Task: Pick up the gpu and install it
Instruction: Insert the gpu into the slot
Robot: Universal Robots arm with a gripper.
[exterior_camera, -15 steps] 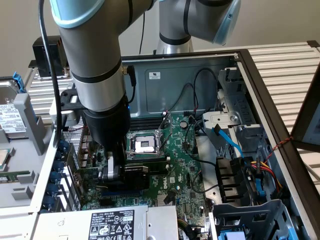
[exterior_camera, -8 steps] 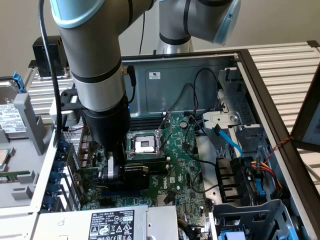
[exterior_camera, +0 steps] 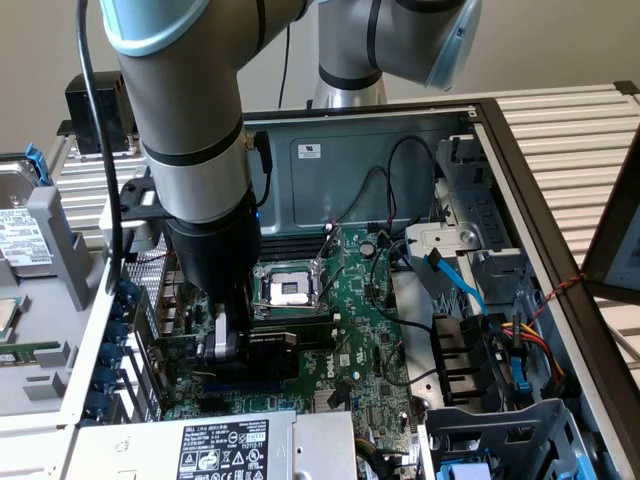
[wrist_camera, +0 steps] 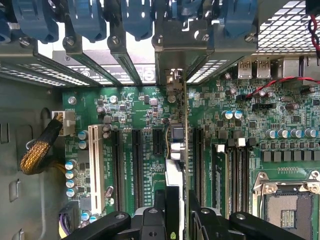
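The gpu [exterior_camera: 268, 355] stands on edge over the large green motherboard [exterior_camera: 375, 300], its black shroud showing just beside my gripper [exterior_camera: 222, 338]. In the wrist view the gpu [wrist_camera: 184, 125] appears edge-on as a thin card running from between my fingers [wrist_camera: 160, 202] up to its silver end bracket [wrist_camera: 182, 50] at the case's rear openings. My gripper [wrist_camera: 176, 210] is shut on the gpu. The card lies along a black expansion slot [wrist_camera: 199, 155]; whether its edge connector is seated in that slot I cannot tell.
Empty black slots [wrist_camera: 136, 160] and a white slot [wrist_camera: 95, 165] lie beside the card. Blue retention clips [wrist_camera: 90, 20] line the rear brackets. The CPU socket [exterior_camera: 290, 290], loose cables [exterior_camera: 480, 330], a drive cage [exterior_camera: 500, 430] and the power supply [exterior_camera: 225, 445] crowd the case.
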